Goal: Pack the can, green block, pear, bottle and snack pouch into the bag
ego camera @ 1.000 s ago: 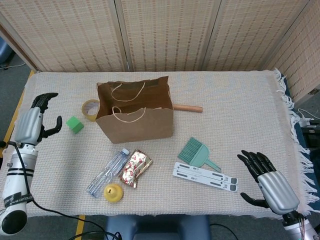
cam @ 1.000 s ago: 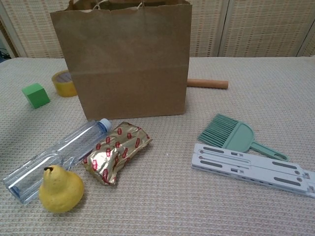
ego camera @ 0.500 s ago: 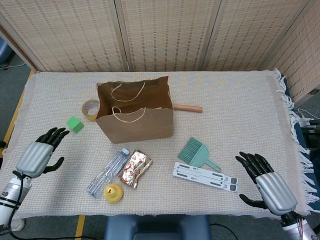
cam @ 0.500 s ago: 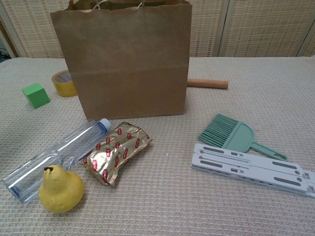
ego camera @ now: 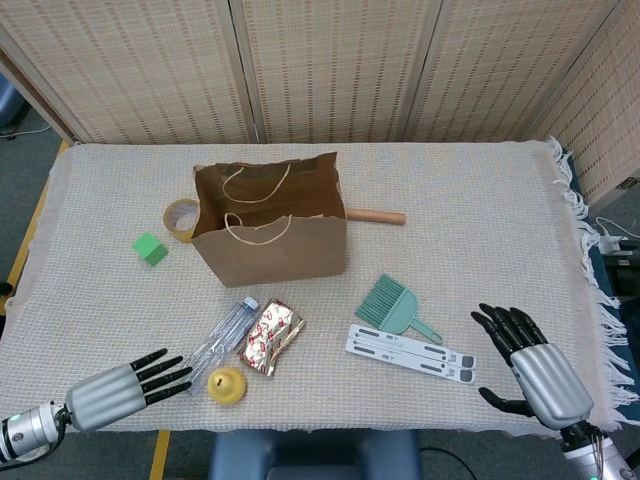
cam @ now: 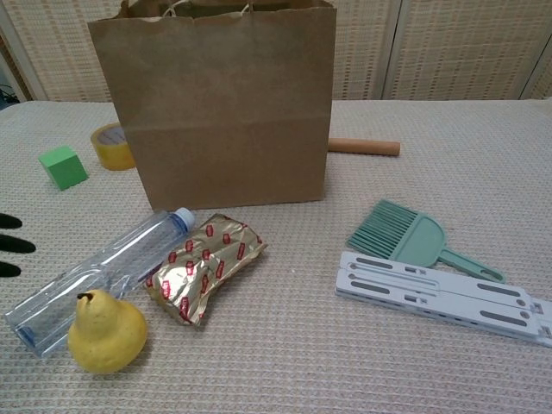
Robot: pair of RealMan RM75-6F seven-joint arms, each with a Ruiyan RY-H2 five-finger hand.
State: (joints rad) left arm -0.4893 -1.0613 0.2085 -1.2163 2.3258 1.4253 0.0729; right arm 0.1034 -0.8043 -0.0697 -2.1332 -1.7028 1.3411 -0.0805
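Brown paper bag point(ego camera: 270, 235) upright at centre, mouth open upward for dropping items in; can not visible anywhere. Green block point(ego camera: 150, 249) far left beside tape roll point(ego camera: 181, 219); clear bottle point(ego camera: 216, 345), gold snack pouch point(ego camera: 271, 336) and yellow pear point(ego camera: 227, 385) clustered near-left, none packed yet. Left hand point(ego camera: 118, 389) at near edge, fingers spread and empty, pointing at pear, likely lining up a grasp; right hand point(ego camera: 530, 367) near-right, fingers apart, empty, apparently parked.
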